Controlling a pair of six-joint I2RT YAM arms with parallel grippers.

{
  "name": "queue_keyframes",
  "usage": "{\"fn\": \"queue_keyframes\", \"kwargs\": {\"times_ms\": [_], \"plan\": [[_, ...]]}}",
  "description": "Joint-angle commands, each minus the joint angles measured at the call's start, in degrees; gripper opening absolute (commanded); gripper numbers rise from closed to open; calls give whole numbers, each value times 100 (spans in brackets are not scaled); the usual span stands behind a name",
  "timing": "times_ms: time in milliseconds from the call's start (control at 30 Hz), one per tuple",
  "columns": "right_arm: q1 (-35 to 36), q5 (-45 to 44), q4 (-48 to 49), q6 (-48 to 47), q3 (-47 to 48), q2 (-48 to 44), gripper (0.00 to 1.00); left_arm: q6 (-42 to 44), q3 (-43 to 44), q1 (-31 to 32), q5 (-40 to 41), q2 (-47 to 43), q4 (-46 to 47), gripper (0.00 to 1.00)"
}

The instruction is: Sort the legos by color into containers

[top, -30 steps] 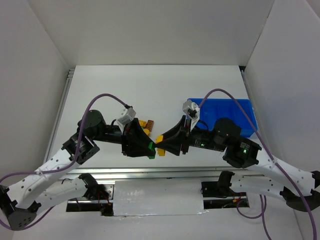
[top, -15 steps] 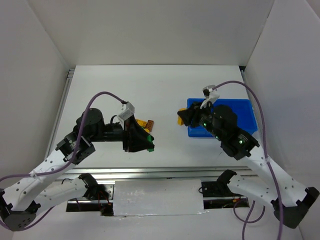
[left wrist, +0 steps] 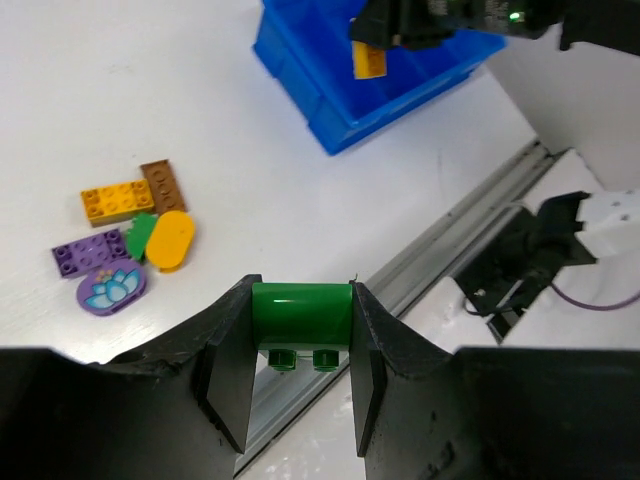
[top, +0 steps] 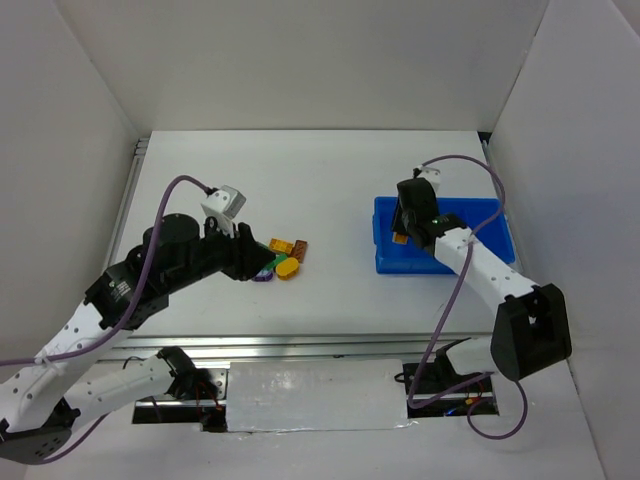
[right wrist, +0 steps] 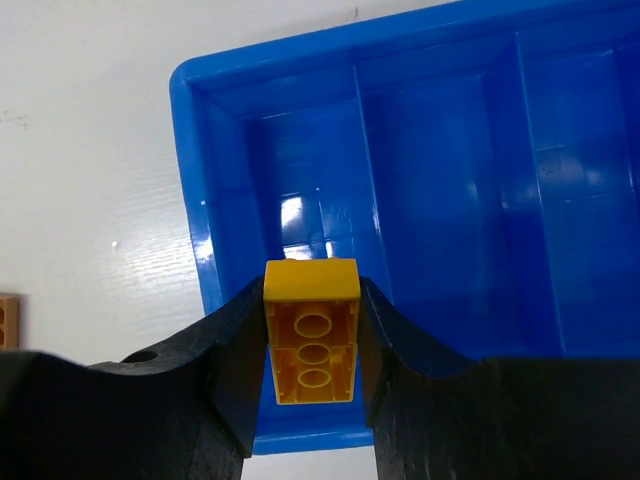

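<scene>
One yellow lego (right wrist: 312, 345) sits gripped in right end effector (right wrist: 312, 315).

The blue tray (right wrist: 440, 150) is cut off at the right.

The white desk (top: 330, 170) carries a blue tray (top: 488, 214) with divider walls on its right side. Well apart from it, left of centre, lies a tight cluster of small pieces. An orange brick (left wrist: 117, 200) is beside a brown brick (left wrist: 163, 186), and below them a green piece (left wrist: 140, 236) sits between a purple brick (left wrist: 89, 253) and a yellow oval piece (left wrist: 169, 240), with a round purple flower-printed piece (left wrist: 111, 289) nearest.
</scene>
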State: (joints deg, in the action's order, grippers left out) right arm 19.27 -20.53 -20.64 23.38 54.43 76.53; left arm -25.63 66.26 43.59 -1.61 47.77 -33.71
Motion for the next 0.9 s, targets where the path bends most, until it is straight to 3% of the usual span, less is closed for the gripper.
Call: {"fn": "queue_keyframes", "kwargs": {"times_ms": [0, 167, 267, 300, 367, 400, 533, 733, 833, 867], "plan": [[-28, -82, 254, 27, 331, 176, 0, 119, -217, -18, 626, -214, -145, 0], [-72, 31, 183, -17, 471, 573, 4, 207, -579, -26, 354, -496, 163, 0], [-72, 216, 183, -26, 507, 635, 19, 234, -632, -35, 258, -558, 172, 0], [-72, 295, 184, -35, 507, 635, 35, 234, -640, -44, 231, -567, 190, 0], [-72, 331, 149, -26, 577, 644, 55, 242, -649, -44, 213, -558, 198, 0], [-72, 331, 114, -26, 603, 652, 59, 242, -641, -44, 213, -523, 199, 0], [-72, 234, 43, 0, 639, 626, 68, 190, -606, -44, 90, -444, 225, 0], [-63, 269, -150, 27, 709, 442, 72, 111, -570, -62, 21, -365, 295, 0], [86, 689, 24, 36, 446, -154, 73, -21, -561, -70, -198, -303, 453, 0], [156, 1352, 130, -78, 341, -374, 73, -56, -570, -62, -304, -251, 601, 0]]}}
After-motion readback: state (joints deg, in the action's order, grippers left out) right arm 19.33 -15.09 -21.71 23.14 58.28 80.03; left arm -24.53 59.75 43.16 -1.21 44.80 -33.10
